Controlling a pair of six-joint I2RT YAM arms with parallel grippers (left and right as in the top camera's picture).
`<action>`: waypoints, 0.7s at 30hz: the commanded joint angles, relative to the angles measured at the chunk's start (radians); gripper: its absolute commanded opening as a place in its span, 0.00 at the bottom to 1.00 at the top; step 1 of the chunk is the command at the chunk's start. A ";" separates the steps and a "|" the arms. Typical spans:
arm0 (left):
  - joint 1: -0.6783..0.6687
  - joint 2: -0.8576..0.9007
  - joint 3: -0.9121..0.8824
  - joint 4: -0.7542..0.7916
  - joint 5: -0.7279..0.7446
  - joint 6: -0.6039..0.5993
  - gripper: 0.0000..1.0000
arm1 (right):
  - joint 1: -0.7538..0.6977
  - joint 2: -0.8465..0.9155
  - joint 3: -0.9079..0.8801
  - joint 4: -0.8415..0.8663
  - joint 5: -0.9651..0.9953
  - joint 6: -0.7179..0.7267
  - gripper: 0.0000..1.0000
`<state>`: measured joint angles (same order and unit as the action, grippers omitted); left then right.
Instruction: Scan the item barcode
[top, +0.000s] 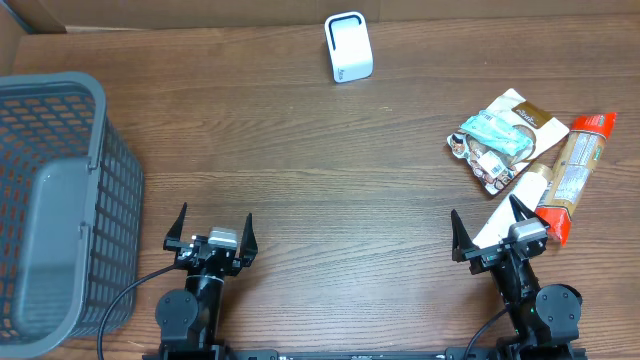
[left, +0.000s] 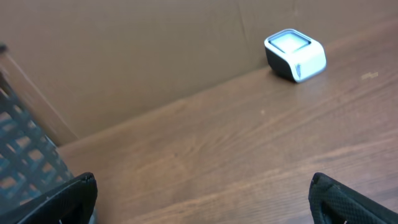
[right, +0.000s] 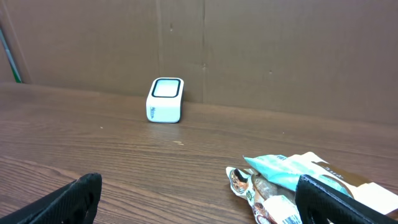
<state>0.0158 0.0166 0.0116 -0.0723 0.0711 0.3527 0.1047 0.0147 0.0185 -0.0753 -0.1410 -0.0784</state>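
A white barcode scanner (top: 348, 47) stands upright at the back of the wooden table; it also shows as the scanner (left: 295, 55) in the left wrist view and the scanner (right: 165, 99) in the right wrist view. Snack items lie in a pile at the right: a teal packet (top: 495, 130), a long orange-red packet (top: 577, 165) and a white packet (top: 512, 205). My right gripper (top: 487, 226) is open, just near of that pile, with the teal packet (right: 292, 171) ahead of its right finger. My left gripper (top: 213, 226) is open over bare wood at front left.
A grey mesh basket (top: 95, 110) fills the left edge of the table, and its wall (left: 25, 155) shows beside my left gripper (left: 202, 202). A cardboard wall runs along the back. My right gripper (right: 199, 202) has nothing between its fingers.
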 joint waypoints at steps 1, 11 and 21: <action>0.008 -0.013 -0.007 -0.002 -0.012 -0.001 1.00 | 0.000 -0.012 -0.011 0.003 0.008 -0.001 1.00; 0.008 -0.013 -0.007 -0.002 -0.019 -0.020 1.00 | 0.000 -0.012 -0.011 0.003 0.008 -0.001 1.00; 0.008 -0.013 -0.007 -0.002 -0.019 -0.020 1.00 | 0.000 -0.012 -0.011 0.003 0.008 -0.001 1.00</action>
<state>0.0158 0.0158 0.0109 -0.0746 0.0639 0.3466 0.1047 0.0147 0.0185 -0.0757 -0.1413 -0.0784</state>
